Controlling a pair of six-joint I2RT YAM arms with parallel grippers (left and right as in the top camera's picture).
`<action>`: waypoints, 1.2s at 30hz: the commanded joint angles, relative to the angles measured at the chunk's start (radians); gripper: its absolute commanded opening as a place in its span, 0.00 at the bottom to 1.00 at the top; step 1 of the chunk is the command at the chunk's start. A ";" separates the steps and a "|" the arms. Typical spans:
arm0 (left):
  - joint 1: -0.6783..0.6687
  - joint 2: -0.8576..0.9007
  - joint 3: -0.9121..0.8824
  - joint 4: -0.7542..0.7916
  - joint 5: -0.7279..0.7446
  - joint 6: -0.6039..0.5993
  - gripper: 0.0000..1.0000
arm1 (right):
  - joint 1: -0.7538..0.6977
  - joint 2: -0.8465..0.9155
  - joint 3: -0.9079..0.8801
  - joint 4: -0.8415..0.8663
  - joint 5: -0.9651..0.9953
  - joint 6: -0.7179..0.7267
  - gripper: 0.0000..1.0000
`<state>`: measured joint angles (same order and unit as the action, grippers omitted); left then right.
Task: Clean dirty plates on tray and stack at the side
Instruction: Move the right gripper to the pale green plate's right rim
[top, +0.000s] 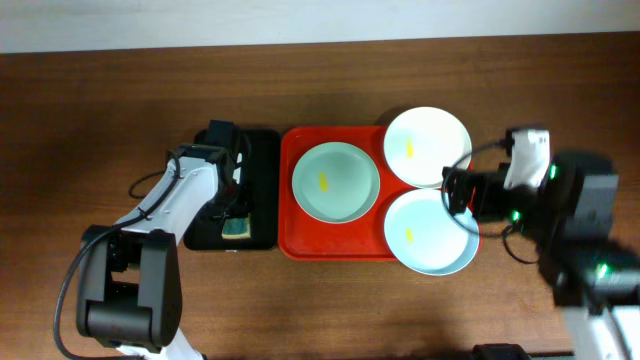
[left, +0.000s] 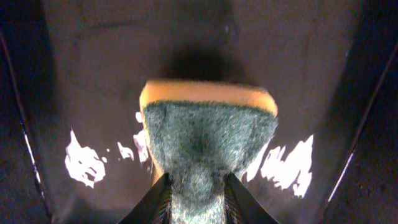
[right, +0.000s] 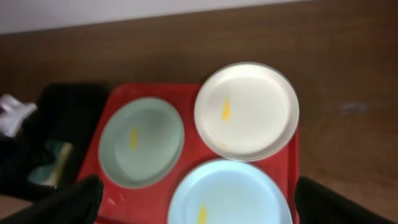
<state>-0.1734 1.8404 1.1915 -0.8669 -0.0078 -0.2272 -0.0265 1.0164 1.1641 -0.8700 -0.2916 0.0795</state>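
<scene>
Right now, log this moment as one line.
left fingers: pinching sponge in black tray | right fingers: open, empty | plates: three on red tray, each yellow-smeared

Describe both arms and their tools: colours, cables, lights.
The left arm has white links, black joints and a looping black cable. The right arm is mostly black with a white block, green lights and black cables. The left tool's fingers and the right tool's fingers are black.

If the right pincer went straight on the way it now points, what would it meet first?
Probably the nearest pale blue plate, lying between the open right pincer's fingers in its wrist view, before the white plate. Its height above the rim is unclear, so it could pass over.
</scene>
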 joint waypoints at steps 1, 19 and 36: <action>0.005 0.009 0.014 -0.006 0.012 0.004 0.31 | 0.000 0.167 0.215 -0.154 -0.090 0.008 0.99; 0.004 0.009 -0.016 0.037 0.011 -0.007 0.17 | 0.263 0.811 0.229 -0.060 0.016 0.031 0.57; 0.005 0.009 -0.016 0.037 0.011 -0.007 0.20 | 0.263 0.989 0.227 0.132 0.034 0.031 0.32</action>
<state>-0.1734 1.8404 1.1862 -0.8360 -0.0071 -0.2291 0.2317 1.9919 1.3838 -0.7464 -0.2695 0.1062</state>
